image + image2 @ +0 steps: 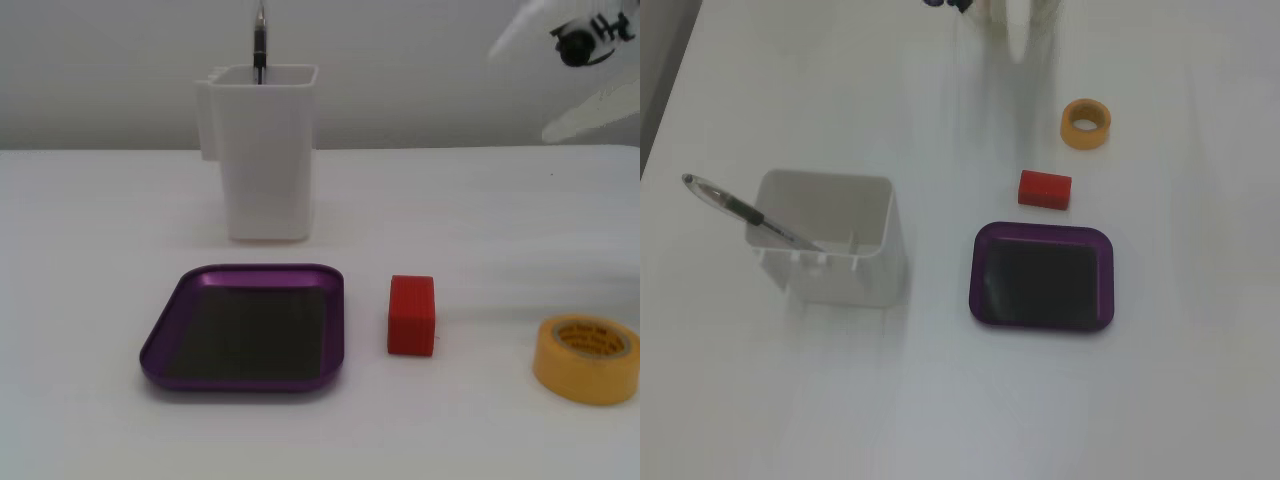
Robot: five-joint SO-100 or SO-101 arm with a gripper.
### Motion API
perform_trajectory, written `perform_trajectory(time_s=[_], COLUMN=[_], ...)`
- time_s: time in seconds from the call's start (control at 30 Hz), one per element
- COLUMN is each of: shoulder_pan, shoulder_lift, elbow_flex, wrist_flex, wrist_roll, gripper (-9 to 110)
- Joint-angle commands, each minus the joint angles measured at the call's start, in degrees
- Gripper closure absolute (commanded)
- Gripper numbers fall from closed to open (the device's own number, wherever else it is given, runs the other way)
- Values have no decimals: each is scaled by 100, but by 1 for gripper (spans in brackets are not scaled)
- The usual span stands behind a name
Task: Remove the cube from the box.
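Observation:
The red cube [411,315] stands on the white table just right of the purple box [160,345], outside it and apart from its rim. The box's dark floor holds nothing. In the other fixed view the cube [1045,188] lies just beyond the box [985,300], between it and the tape roll. My white gripper [520,92] hangs blurred at the upper right, high above the table and well away from the cube, its two fingers spread with nothing between them. It also shows as a blurred white shape at the top edge [1016,25].
A tall white container [262,150] holding a pen [259,45] stands behind the box. A yellow tape roll [586,357] lies at the right, past the cube. The table's far edge runs behind the container.

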Motion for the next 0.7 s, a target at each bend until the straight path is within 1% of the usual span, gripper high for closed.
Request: perform_trajectory(time_s=[0.0,0.13,0.4,0.5,0.63,0.67], shoulder_pan=[-9,-53,-53,-62,-62,-62], shoulder_lift=[571,1107,1714,1758,1767,1767], elbow_flex=[993,1811,2610,2821,2918,2918], wrist_flex=[-554,-703,-659,-659,-659,-659], wrist_roll=[26,35,35,35,44,53], gripper=[82,82,83,88,102,102])
